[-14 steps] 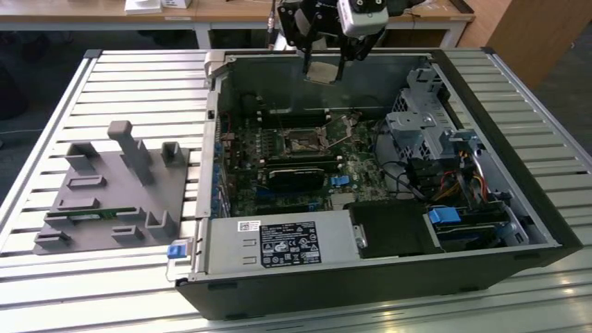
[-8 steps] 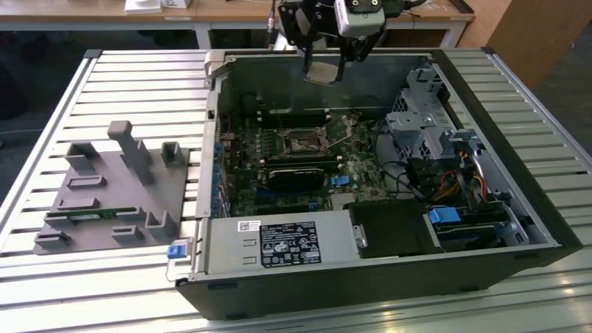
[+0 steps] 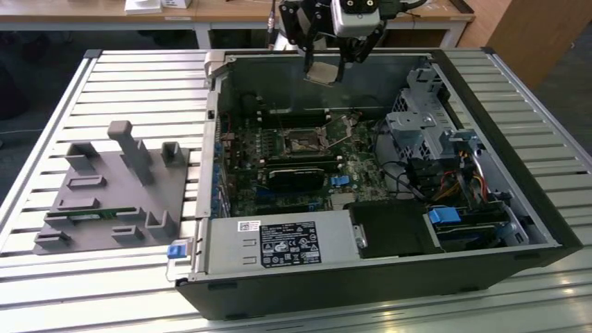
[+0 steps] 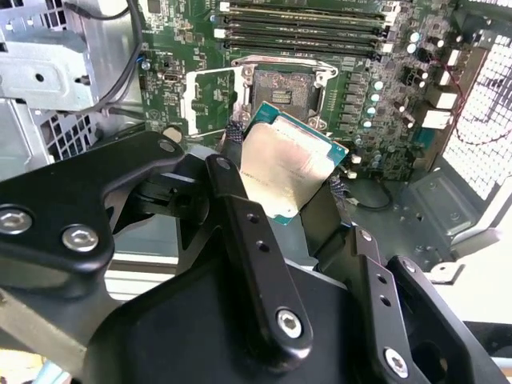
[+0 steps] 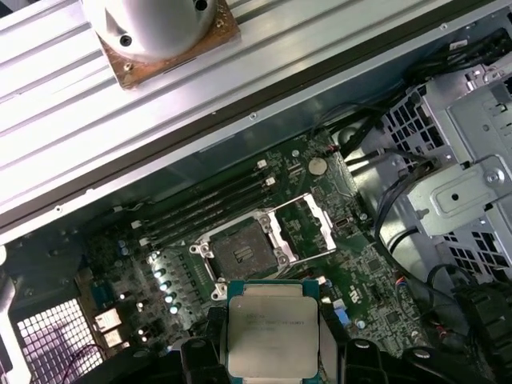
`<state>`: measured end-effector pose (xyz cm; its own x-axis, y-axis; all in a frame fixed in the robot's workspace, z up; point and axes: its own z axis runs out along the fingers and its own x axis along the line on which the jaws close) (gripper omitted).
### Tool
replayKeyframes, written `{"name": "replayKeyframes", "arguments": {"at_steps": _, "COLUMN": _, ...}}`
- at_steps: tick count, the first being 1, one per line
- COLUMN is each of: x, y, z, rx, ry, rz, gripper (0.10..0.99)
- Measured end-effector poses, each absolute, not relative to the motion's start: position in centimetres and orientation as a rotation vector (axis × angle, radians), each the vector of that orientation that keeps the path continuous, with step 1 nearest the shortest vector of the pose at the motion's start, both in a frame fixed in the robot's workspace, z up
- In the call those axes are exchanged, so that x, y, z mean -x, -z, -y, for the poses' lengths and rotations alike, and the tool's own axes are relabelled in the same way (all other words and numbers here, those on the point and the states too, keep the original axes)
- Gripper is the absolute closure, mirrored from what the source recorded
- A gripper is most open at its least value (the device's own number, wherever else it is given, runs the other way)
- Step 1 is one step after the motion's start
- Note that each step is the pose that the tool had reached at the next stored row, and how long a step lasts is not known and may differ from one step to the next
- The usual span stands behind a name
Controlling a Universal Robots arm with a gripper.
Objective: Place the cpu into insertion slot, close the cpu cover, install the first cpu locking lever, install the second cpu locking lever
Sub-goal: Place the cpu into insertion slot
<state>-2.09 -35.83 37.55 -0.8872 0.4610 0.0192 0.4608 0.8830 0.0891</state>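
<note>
My gripper (image 3: 326,68) hangs over the back wall of the open computer case, shut on the cpu (image 3: 322,74). The cpu is a flat square chip with a dull silvery top and a green edge. In both wrist views it sits between the black fingers, at cpu (image 4: 284,168) and cpu (image 5: 272,336). It is held well above the board. The insertion slot (image 3: 301,142) lies bare near the middle of the motherboard, also seen as the slot (image 4: 280,94) and the slot (image 5: 240,252). The cpu cover (image 5: 304,226) is flipped open beside the slot; in the second wrist view the cover (image 4: 210,96) stands likewise.
The case (image 3: 518,173) lies on its side on a slatted metal table (image 3: 138,90). A power supply (image 3: 277,244) fills its near side and a drive cage (image 3: 416,125) with cables the exterior view's right. Memory sticks (image 4: 296,32) run beside the slot. A grey parts fixture (image 3: 111,194) sits at the exterior view's left.
</note>
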Motion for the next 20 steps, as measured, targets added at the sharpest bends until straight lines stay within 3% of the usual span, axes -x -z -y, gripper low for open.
{"name": "replayKeyframes", "arguments": {"at_steps": 20, "x": 2.09, "y": -37.48, "z": 35.8, "rx": -0.927, "ry": -0.142, "rz": -2.99, "gripper": 0.545}}
